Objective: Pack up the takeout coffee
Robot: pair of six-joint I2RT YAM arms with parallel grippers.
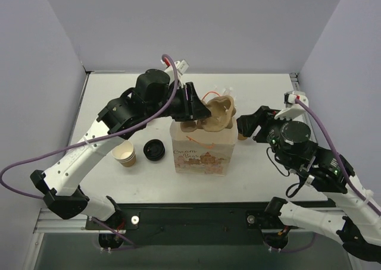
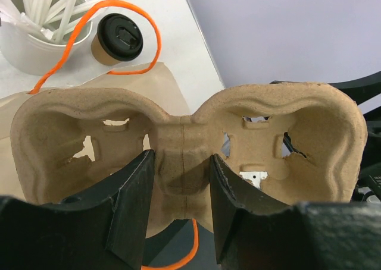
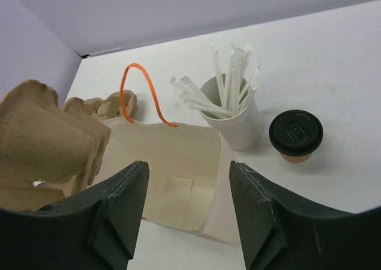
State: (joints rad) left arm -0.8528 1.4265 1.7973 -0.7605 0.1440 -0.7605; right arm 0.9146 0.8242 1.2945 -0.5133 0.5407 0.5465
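Above the white paper bag [image 1: 202, 154], left end effector [image 2: 181, 163] pinches a brown pulp cup carrier [image 2: 297, 121]; lower it level. Right end effector [image 3: 189, 169] gapes empty; black-lidded kraft takeout coffee [image 3: 296, 133] stands on tabletop [image 3: 333, 56] beyond.

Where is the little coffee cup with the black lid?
In the right wrist view, the takeout coffee stands on the table, just right of the white cup of straws, beyond the open paper bag.
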